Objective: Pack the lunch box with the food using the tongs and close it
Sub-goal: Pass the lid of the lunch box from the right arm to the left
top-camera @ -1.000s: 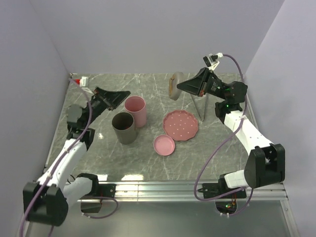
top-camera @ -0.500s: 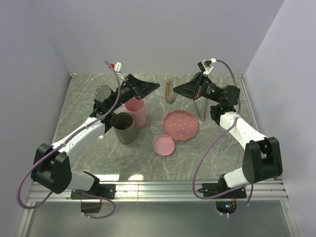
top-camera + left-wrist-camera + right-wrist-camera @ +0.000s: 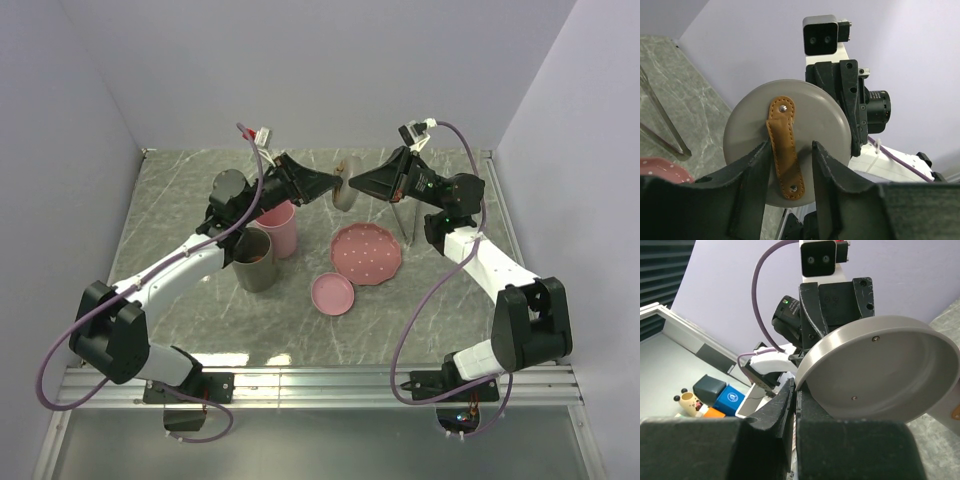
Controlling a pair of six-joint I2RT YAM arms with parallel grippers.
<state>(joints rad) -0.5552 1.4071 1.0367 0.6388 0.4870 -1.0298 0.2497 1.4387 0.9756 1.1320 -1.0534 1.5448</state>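
Right gripper (image 3: 795,395) pinches the stiff, probably light grey lid (image 3: 815,115) by its rim, midair above the table (image 3: 190,185). Left gripper (image 3: 790,152) straddles its soft strap (image 3: 785,145) (the natural handle), seemingly unclamped.

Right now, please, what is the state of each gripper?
Left gripper: jaws open around the brown strap, not gripping it.
Right gripper: shut on the rim of the grey lid.

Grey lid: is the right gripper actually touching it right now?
Touching. The right wrist view shows the grey lid pinched by its rim between the shut fingers of the right gripper, with no gap.
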